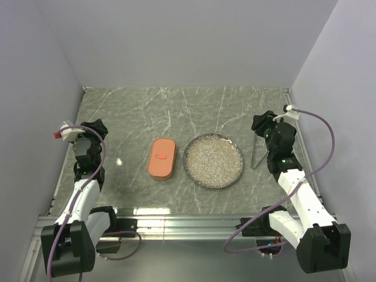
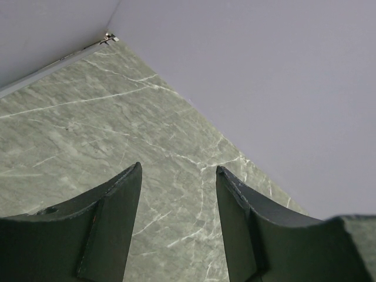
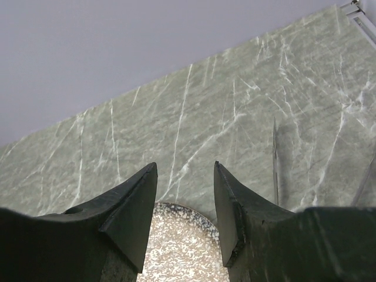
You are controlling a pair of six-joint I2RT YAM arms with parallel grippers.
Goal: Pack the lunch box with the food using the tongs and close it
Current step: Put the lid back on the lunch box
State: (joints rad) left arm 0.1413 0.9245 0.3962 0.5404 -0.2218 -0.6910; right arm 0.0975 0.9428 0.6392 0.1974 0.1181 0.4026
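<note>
The salmon-orange lunch box lies in the middle of the table with its lid on, a small red mark on top. No food shows in any view. The thin grey tongs lie on the table just right of the speckled plate; in the right wrist view the tongs appear as a slim line beside my right finger. My right gripper hovers open above the tongs' far end, with nothing between its fingers. My left gripper is open and holds nothing at the far left, well away from the lunch box.
The round speckled grey plate carries nothing and sits right of the lunch box. Grey walls close in the marble table at the back and on both sides. A metal rail runs along the near edge.
</note>
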